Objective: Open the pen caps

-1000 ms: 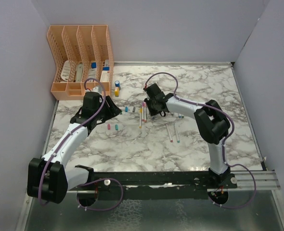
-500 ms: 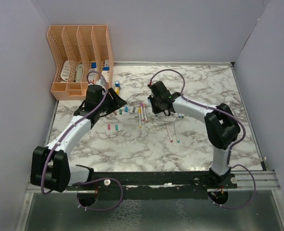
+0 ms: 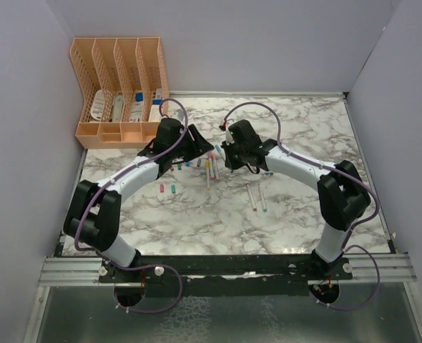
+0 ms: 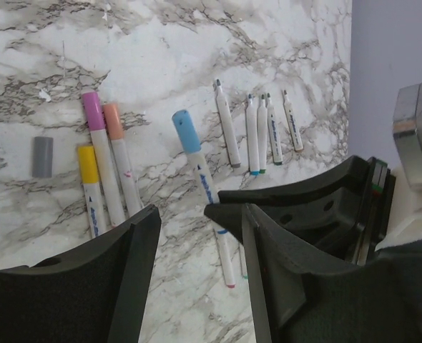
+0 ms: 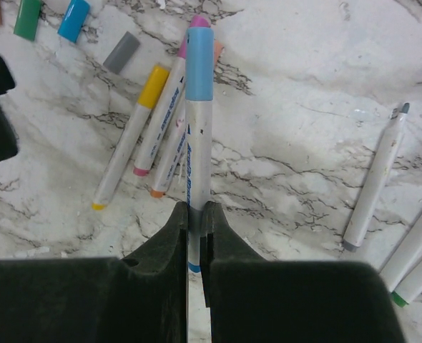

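From above, the left hand (image 3: 194, 148) and the right hand (image 3: 224, 153) face each other over the middle of the worktop (image 3: 304, 125), above a short row of pens. Two loose caps (image 3: 167, 189), pink and teal, lie near the left arm. Two bare pens (image 3: 258, 197) lie nearer the right arm, so part of the job looks done. A second ago the left hand was back towards the orange rack (image 3: 118, 86) and the right hand sat lower among the pens. Now the left arm has swung to the centre and the right hand has closed.

In the right wrist view, the right hand is clamped on the white barrel of a pen (image 5: 194, 171). The blue cap (image 5: 199, 64) is on the pen's far end, pointing away from the hand. A grey cap (image 5: 121, 51) and a green cap (image 5: 28, 18) lie loose on the marble beyond it.

In the left wrist view, the left hand's fingers (image 4: 136, 264) stand apart and grip nothing. The held pen shows in the gap between them, and its blue cap sits just past their tips, untouched. Beside it lie three pens not yet opened, with a pink cap (image 4: 93, 107), an orange cap (image 4: 113, 118) and a yellow cap (image 4: 87, 158). I judge four caps are left, the blue one first.
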Tool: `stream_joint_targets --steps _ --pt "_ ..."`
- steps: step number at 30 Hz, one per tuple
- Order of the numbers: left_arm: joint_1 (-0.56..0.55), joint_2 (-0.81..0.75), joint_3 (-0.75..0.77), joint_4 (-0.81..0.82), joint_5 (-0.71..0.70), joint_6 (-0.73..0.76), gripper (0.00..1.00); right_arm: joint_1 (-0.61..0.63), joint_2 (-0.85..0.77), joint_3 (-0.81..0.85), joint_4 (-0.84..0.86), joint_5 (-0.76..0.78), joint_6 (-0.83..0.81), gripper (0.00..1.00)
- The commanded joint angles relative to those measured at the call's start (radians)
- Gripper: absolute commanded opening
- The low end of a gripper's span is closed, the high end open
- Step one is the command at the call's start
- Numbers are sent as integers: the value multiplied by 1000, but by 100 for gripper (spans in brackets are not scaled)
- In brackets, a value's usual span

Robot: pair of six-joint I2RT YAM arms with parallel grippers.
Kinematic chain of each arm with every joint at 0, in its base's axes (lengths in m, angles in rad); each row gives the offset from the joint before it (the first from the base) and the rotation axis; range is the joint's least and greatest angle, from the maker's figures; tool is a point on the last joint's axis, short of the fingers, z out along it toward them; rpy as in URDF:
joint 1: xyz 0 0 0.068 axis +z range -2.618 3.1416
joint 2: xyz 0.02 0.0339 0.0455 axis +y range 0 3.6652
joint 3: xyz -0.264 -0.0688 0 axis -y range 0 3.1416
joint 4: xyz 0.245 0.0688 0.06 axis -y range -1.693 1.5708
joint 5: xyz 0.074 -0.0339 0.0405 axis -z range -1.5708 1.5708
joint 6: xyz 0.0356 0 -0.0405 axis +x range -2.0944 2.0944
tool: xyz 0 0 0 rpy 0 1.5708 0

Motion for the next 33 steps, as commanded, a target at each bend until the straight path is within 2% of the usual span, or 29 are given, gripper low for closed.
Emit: stream_joint_targets --steps 1,22,33 --pt "-14 48 44 85 -12 -33 52 11 -60 -30 58 -83 -10 1" --pt "-36 135 66 120 -12 -49 50 34 -139 -62 97 -187 -20 1" --pt "-37 124 51 142 -13 -63 37 42 -153 -73 97 -206 -25 1"
